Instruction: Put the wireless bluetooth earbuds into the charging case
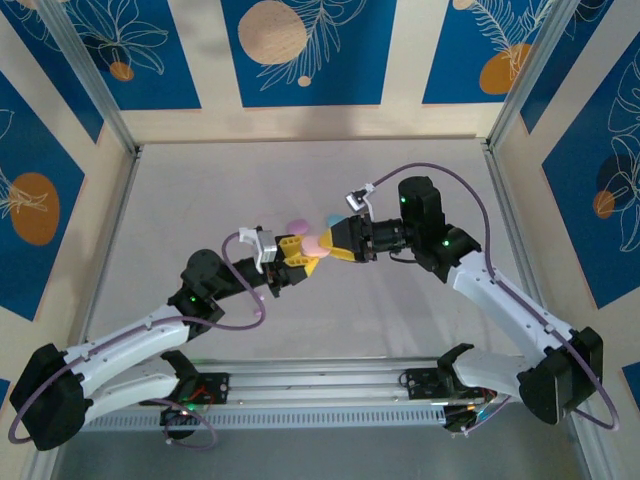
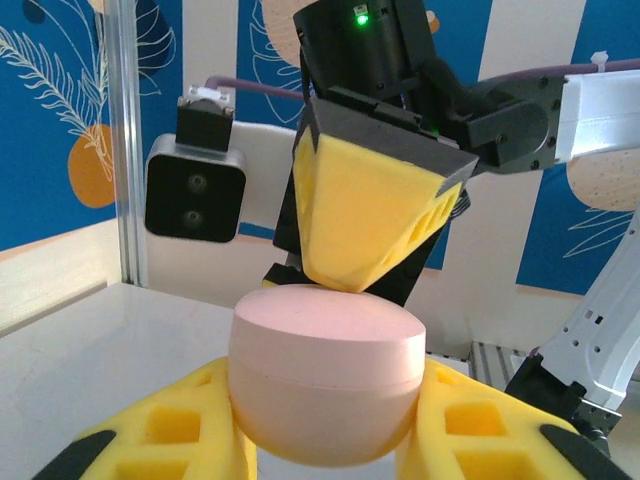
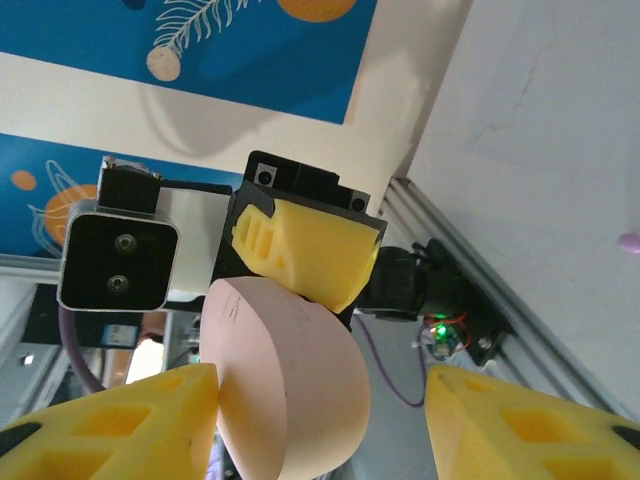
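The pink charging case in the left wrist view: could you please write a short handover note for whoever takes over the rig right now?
Left pincer: shut on the pink case, which has its lid closed.
Right pincer: open, with one finger touching the case's top and the other apart from it.
Buds: neither pincer holds one. A small lilac item lies on the table, too small to identify.
Done: the case is picked up and presented to the right pincer.
Left: open the lid and seat the buds. Whether any are already inside cannot be told.
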`<state>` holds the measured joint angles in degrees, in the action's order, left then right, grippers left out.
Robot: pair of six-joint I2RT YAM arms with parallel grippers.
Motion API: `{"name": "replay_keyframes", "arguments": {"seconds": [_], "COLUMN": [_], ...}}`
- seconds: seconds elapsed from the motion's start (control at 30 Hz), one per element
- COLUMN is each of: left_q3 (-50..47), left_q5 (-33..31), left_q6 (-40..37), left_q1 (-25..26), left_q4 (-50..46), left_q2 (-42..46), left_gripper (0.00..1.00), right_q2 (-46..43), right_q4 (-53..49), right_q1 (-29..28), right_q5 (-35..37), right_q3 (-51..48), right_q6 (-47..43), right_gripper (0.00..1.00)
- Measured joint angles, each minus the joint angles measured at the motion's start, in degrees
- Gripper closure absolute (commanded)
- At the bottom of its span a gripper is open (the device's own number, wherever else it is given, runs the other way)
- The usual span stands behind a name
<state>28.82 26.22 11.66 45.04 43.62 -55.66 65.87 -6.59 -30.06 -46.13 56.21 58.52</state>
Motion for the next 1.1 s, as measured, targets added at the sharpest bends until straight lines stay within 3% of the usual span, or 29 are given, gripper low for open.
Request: {"name": "replay_keyframes", "arguments": {"seconds": [0.23,0.57,0.73,0.9,1.1], "left_q3": [0.00,0.00,0.00,0.00,0.17], "left_q5": [-0.33,-0.33,-0.35,-0.87,-2.34], "left_q6": [0.02,-0.02,-0.20,-0.26,-1.29], "left_q1": [0.02,0.02,0.07,0.11,0.31], "left_q4": [0.46,0.46,0.50,-0.44,-3.39], "left_q2": [-0.04,-0.35,-0.33,-0.33,-0.28], "left_gripper": [0.79,0.78,0.77,0.70,0.52], "right_q2": [1.31,2.99,3.06,3.04,3.04], "right_q4": [7.50,10.47,10.80,9.44,8.44], "right_q1": [0.09,-0.68,-0.98,-0.52,0.44], "right_q5": [-3.85,-5.92,-6.25,-5.75,-4.24], "right_q3": [-1.16,-1.18,-1.16,-1.14,-1.33], "right_q6": [5.62,7.78,8.04,7.21,6.86], "right_gripper": [0.49,0.54,0.66,0.76,0.84]}}
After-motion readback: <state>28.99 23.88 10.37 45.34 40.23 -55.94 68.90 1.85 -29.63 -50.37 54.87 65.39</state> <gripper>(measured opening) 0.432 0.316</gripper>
